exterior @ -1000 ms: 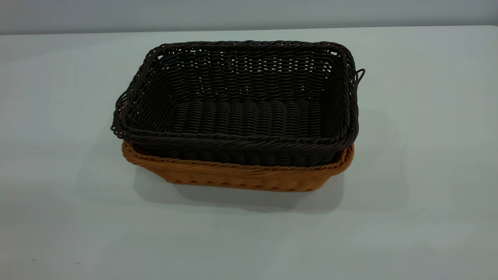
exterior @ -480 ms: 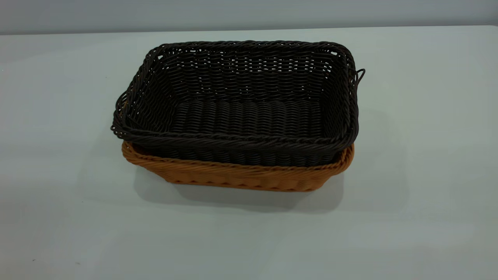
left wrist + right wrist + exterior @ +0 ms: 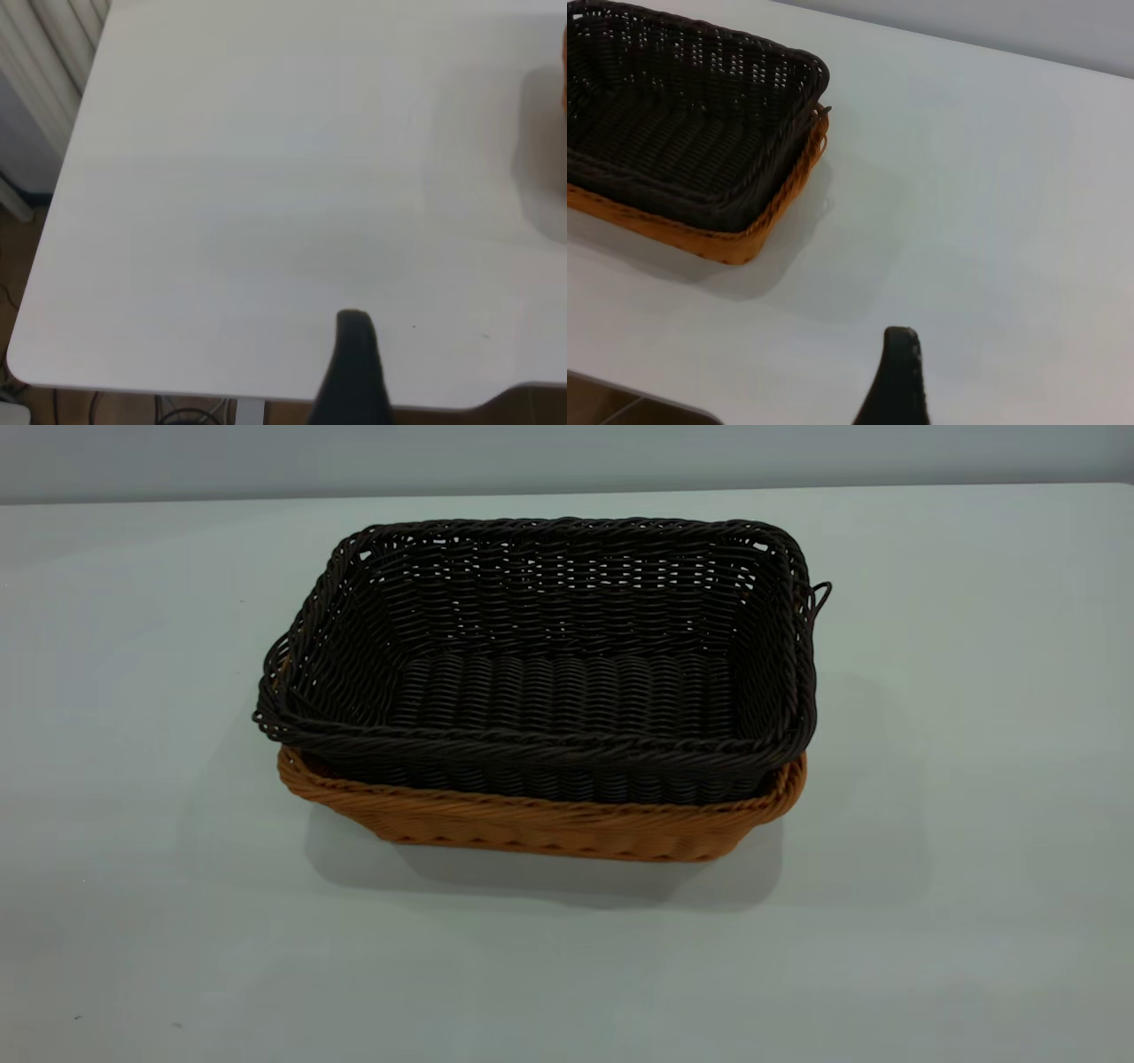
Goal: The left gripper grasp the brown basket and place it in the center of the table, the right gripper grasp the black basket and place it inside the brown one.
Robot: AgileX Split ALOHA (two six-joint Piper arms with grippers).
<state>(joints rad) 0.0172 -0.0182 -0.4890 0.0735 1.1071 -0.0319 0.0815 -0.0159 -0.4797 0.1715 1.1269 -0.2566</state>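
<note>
The black basket [image 3: 549, 655] sits nested inside the brown basket [image 3: 549, 828] in the middle of the white table [image 3: 957, 921]; only the brown rim and front wall show below it. Both baskets also show in the right wrist view, the black basket [image 3: 673, 115] inside the brown one [image 3: 718, 239]. Neither gripper is in the exterior view. My left gripper [image 3: 438, 385] hangs over bare table near its corner, with one dark finger [image 3: 354, 372] showing and nothing in it. My right gripper [image 3: 992, 390] is off to the baskets' side, with one finger [image 3: 897, 381] showing and nothing in it.
A loose dark strand [image 3: 822, 598] sticks out at the black basket's far right corner. The left wrist view shows the table's edge [image 3: 177, 390], floor with cables below it, and an orange sliver of the brown basket [image 3: 563, 62].
</note>
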